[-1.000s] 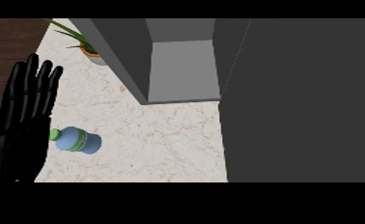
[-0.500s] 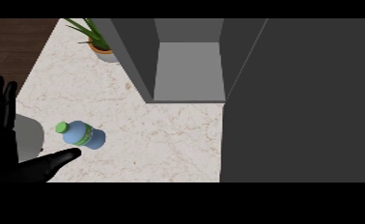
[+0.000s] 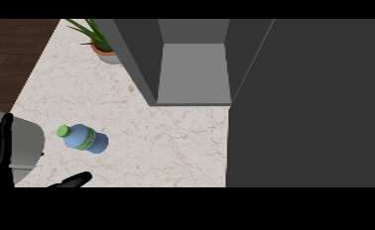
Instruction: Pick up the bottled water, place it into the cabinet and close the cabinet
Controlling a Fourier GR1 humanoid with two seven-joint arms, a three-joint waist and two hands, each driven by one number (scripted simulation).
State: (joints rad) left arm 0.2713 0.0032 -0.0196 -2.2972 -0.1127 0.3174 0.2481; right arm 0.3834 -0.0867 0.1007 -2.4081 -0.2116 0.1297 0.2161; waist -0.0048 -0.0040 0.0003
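A pale marbled worktop [image 3: 168, 140] seen from steeply above. The bottle [image 3: 84, 138], blue with a green cap and a green band, stands near the worktop's left edge, towards its near left corner, with bare stone all round it. Nothing touches it.

The left hand [image 3: 70, 181] shows only in part at the near left corner: a black fingertip or thumb tip pokes in along the near edge, just in front of the bottle and apart from it. A grey object [image 3: 23, 147] sits at the left edge, beside the bottle, with a thin black strip on its outer side. So little of the hand shows that I cannot tell whether its fingers are wide, narrow or curled. The right hand does not show.

The cabinet [image 3: 192, 70] stands at the far side of the worktop, dark grey, open, with a paler grey inside. Its door [image 3: 304, 105], a large dark panel, fills the right side of the view. A potted plant [image 3: 102, 45] with long green leaves stands at the far left corner, just beside the cabinet's left wall.
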